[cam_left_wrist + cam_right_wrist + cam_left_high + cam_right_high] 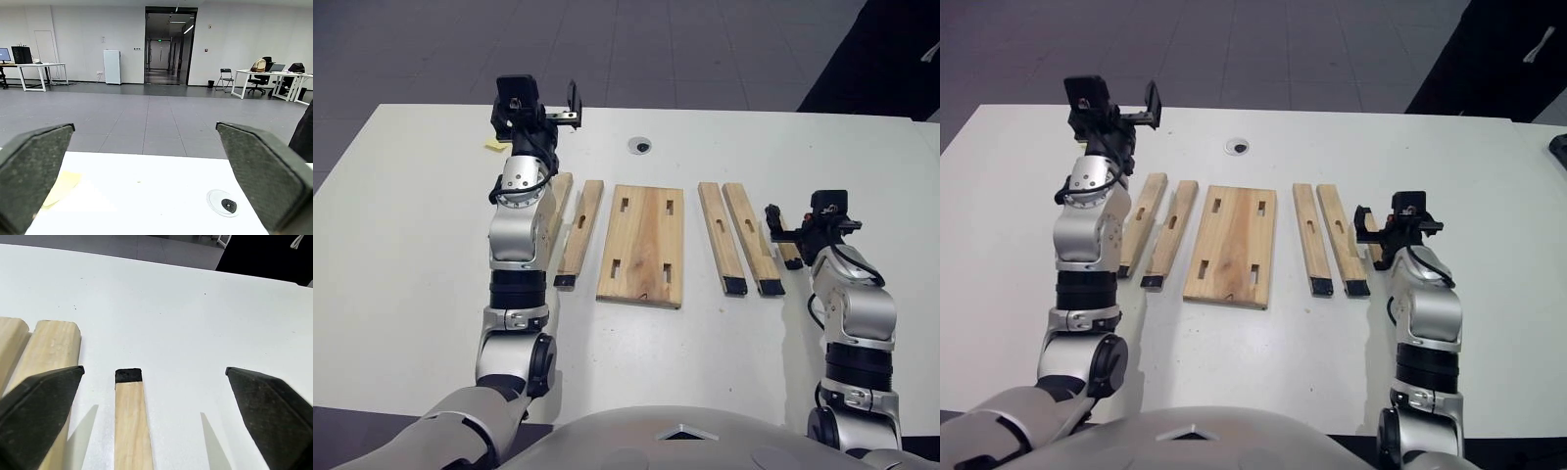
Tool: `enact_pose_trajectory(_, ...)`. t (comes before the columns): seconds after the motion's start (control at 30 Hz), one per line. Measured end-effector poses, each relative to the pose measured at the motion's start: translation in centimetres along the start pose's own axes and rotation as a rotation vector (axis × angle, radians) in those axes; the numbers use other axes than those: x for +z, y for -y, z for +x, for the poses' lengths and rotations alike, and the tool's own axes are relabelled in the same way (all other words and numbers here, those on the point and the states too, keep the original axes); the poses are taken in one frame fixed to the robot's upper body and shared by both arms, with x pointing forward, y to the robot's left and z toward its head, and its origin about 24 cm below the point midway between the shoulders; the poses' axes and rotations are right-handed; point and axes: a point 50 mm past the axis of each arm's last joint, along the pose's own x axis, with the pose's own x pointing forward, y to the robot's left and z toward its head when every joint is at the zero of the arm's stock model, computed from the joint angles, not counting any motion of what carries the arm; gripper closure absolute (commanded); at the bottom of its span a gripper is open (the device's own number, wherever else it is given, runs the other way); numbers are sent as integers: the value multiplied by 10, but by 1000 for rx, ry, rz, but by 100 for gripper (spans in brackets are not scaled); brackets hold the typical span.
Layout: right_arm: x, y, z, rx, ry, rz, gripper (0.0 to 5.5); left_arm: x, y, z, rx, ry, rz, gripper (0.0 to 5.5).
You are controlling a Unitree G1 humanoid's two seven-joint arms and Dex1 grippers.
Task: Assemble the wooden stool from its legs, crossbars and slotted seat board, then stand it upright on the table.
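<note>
Two claws (145, 126) (154, 368) wide open, nothing held

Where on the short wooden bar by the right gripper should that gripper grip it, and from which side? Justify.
Come straight down and pinch the bar across its narrow width, at the middle of its length. It lies flat on the table, so only its long sides are free, and the open right gripper straddles it.
</note>
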Motion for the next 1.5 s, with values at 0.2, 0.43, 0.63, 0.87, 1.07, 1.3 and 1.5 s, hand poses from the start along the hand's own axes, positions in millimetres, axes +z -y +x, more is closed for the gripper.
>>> enact_pose_trajectory(0.2, -13, 2, -2, 46, -94, -25, 12, 0, 1, -2, 9, -8, -1, 10)
enact_pose_trajectory(0.43, -19, 9, 1, 41, -165, -17, 73, 3, 2, -5, 22, -19, 5, 10)
enact_pose_trajectory(0.63, -15, 6, 4, 102, -220, -4, 170, 9, 2, -7, 44, -29, 10, 10)
enact_pose_trajectory(0.87, -10, 3, 9, 167, -296, 73, 282, 10, -6, -6, 98, -87, -13, 10)
enact_pose_trajectory(1.07, -4, 8, 12, 167, -358, 125, 365, 15, -8, -3, 111, -108, -35, 10)
enact_pose_trajectory(1.3, -1, 11, 15, 168, -389, 130, 424, 10, -2, -4, 99, -152, -49, 10)
enact_pose_trajectory(1.5, 0, 10, 15, 184, -367, 126, 424, 4, 1, -5, 74, -184, -56, 10)
